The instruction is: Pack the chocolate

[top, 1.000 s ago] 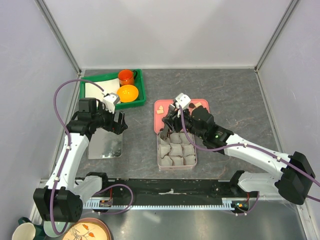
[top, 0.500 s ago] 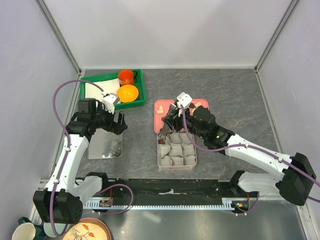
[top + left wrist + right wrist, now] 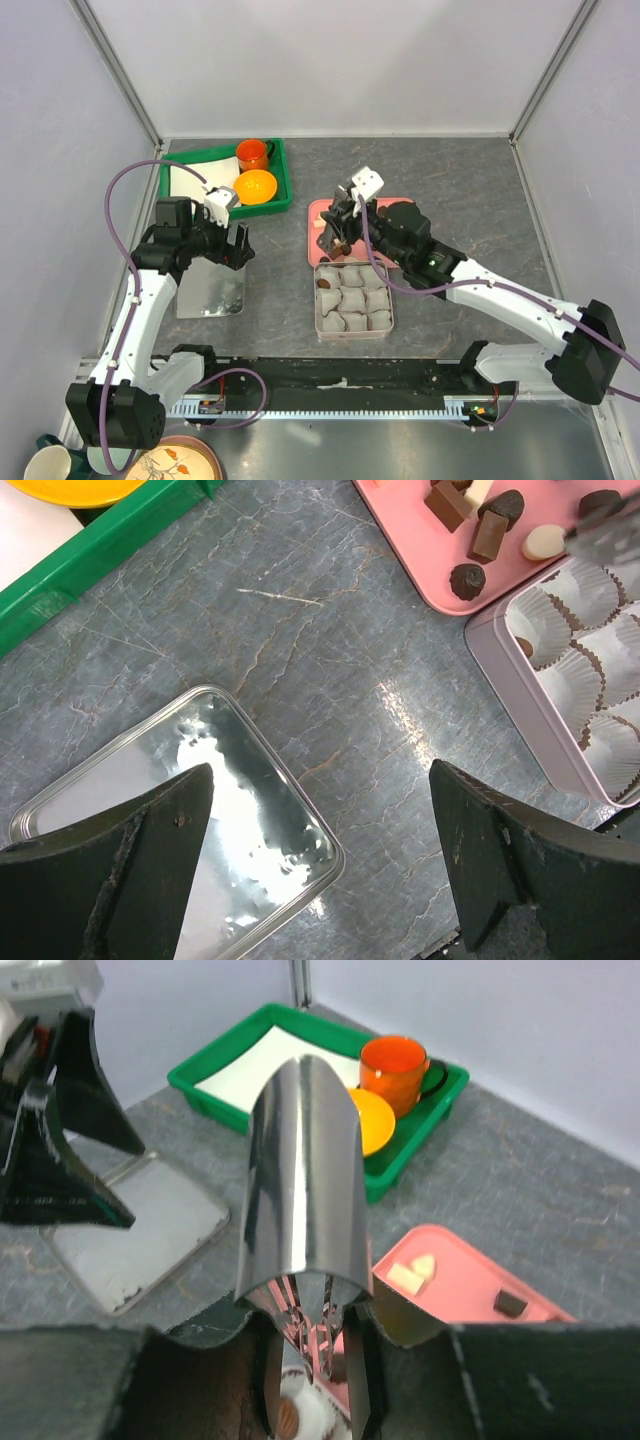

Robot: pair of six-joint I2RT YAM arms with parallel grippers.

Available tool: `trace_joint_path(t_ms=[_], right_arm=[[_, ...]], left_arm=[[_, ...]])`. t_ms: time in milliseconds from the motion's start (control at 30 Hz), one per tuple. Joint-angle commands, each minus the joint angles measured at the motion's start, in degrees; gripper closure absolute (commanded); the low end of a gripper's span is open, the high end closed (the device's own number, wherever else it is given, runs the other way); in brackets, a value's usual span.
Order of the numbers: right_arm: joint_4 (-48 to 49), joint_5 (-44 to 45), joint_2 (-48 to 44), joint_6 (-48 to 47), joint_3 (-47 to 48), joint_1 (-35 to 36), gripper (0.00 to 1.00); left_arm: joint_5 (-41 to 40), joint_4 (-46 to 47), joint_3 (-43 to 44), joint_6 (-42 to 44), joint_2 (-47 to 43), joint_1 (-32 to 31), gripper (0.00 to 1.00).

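Note:
My right gripper [image 3: 340,226] is shut on shiny metal tongs [image 3: 305,1160], whose tips hang over the near-left part of the pink tray [image 3: 403,207]. Small dark and pale chocolate pieces [image 3: 488,535] lie on that tray. A dark piece [image 3: 338,1365] shows by the tong tips. The square tin [image 3: 319,328] of paper cups stands just in front of the tray. One brown chocolate [image 3: 325,284] lies in its far-left cup and also shows in the right wrist view [image 3: 287,1418]. My left gripper [image 3: 236,245] is open and empty, above the table beside the silver lid [image 3: 180,810].
A green tray [image 3: 281,192] at the back left holds an orange cup [image 3: 252,153], an orange bowl [image 3: 256,186] and a white sheet. The silver lid [image 3: 210,292] lies flat at the left. The arm bases and a black rail run along the near edge.
My right gripper has moved with the tongs from over the tin's far-left cup back over the pink tray. A brown piece now lies in that cup. The left arm has not moved.

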Motion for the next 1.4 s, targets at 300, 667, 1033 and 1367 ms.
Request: trace_joint_path(t_ms=[300,667,1033,1367], right_arm=[[10.1,-4.9,18.9,-1.1,12.4,-9.1,0.66],[13.2,-5.2,27.3,-0.7,15.6,-11.3,0.64],[15.0,-3.8,29.4,-0.4,15.3,-11.5,0.56],[16.0,-2.7,30.4,0.2,15.0,-11.5,0.42]], left_arm=[[-0.8,0.3,1.1,2.4,-1.2,0.4,0.05],[-0.9,0.4,1.4,2.8,-0.1,0.4,0.05],[-0.7,0.4,1.4,3.0,0.6,0.4,0.05],[-0.1,0.1,1.6,3.3,0.8,0.4,0.05]])
